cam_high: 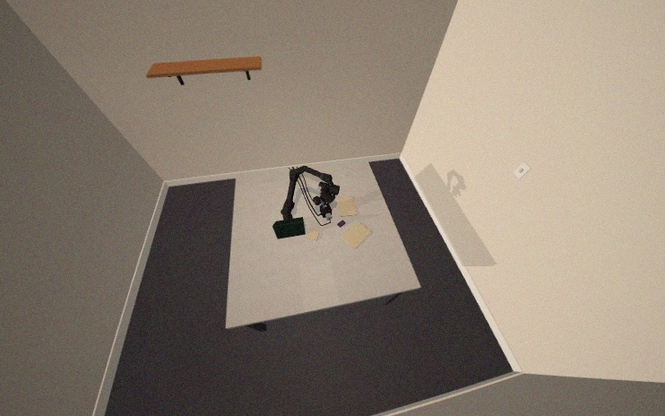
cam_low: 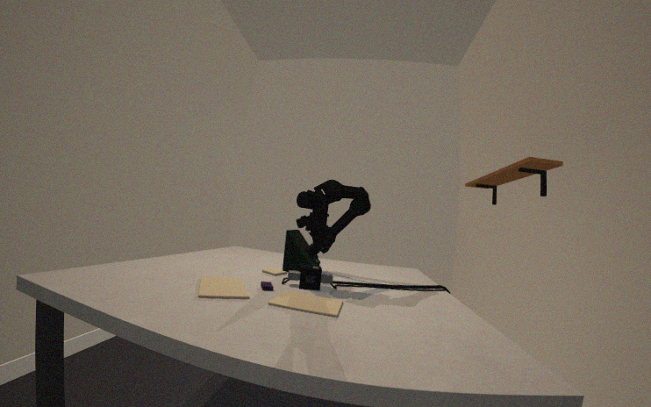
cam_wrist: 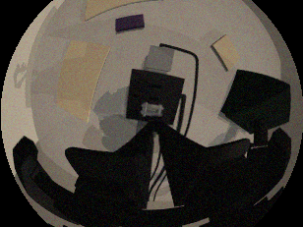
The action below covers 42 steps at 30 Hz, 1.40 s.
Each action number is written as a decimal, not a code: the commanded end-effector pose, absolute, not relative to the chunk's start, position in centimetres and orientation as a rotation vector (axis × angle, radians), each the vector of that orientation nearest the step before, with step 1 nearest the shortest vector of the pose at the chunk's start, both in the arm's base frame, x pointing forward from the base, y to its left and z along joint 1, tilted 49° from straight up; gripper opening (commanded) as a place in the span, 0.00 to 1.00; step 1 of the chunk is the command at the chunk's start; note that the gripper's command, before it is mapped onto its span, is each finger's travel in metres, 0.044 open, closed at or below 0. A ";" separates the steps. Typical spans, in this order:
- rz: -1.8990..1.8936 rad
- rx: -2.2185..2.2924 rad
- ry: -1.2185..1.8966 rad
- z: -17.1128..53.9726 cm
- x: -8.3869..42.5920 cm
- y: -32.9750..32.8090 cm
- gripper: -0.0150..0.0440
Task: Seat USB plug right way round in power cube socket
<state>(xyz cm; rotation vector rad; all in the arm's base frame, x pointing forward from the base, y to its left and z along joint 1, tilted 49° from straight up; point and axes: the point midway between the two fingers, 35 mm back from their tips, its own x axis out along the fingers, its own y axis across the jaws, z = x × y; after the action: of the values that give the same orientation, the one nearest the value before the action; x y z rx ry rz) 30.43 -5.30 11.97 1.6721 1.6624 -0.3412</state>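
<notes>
The black power cube (cam_high: 325,211) (cam_low: 311,279) (cam_wrist: 154,85) stands on the table below my gripper, with dark slots in its top. My gripper (cam_wrist: 155,126) points down over its near part, its fingers shut on the USB plug. The plug's pale metal part (cam_wrist: 151,109) shows just beyond the fingertips, against the cube's top. The fingers hide its body. I cannot tell whether the metal is in a socket or just above it, or which way round it is.
A grey block (cam_high: 328,216) (cam_wrist: 159,59) with a black cable adjoins the cube. A purple block (cam_high: 341,223) (cam_low: 267,286) (cam_wrist: 130,23) and tan boards (cam_high: 356,235) (cam_low: 223,288) (cam_wrist: 84,78) lie nearby. A dark green box (cam_high: 289,228) (cam_low: 294,252) (cam_wrist: 258,99) stands by the arm's base.
</notes>
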 end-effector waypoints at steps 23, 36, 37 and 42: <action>0.217 1.150 1.540 11.9 30.4 -5.3 0.25; 0.460 0.881 1.437 11.9 30.4 -5.3 0.25; 0.478 0.860 1.428 11.9 30.4 -5.3 0.25; 0.565 0.754 1.381 11.9 30.4 -5.3 0.25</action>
<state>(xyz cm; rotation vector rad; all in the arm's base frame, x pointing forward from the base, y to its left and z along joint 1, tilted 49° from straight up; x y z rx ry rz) 30.41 -5.27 11.95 0.8228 1.4113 0.5094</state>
